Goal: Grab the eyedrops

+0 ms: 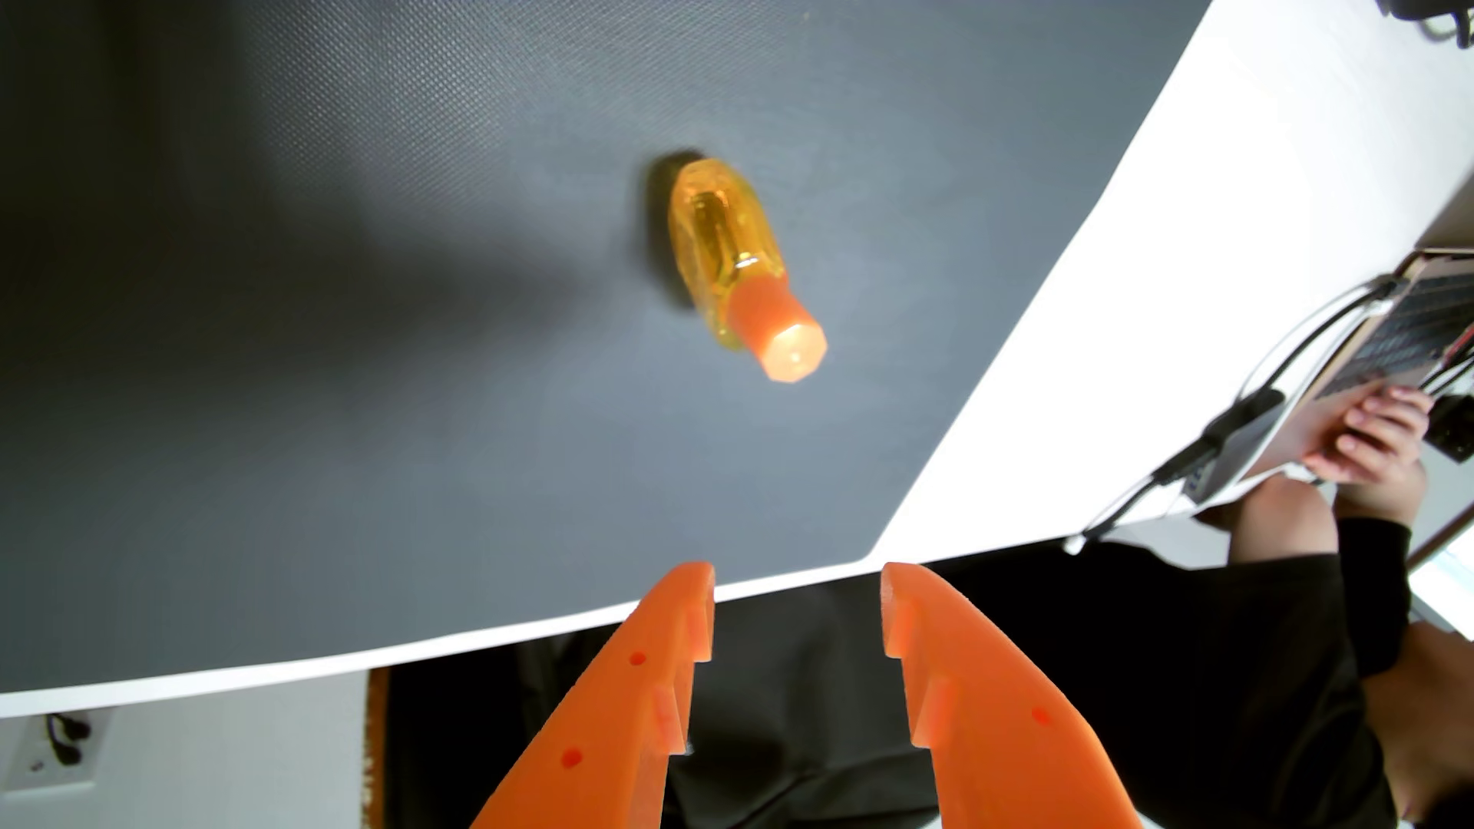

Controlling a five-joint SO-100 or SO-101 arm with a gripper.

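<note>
The eyedrops [722, 255] are a small clear yellow bottle with an orange cap. The bottle stands on a dark grey mat [319, 359], just right of centre in the wrist view, with its cap pointing toward the camera. My gripper [798, 582] enters from the bottom edge with two orange fingers [622, 701] spread wide apart. It is open and holds nothing. Its tips sit well below the bottle in the picture, over the near edge of the table, and do not touch it.
The mat lies on a white table [1196, 239]. At the right, a person's hand [1372, 446] rests by a laptop [1412, 327] with cables [1180, 470]. A person in dark clothing [1117, 677] sits past the table edge. A wall socket [56, 749] is at bottom left.
</note>
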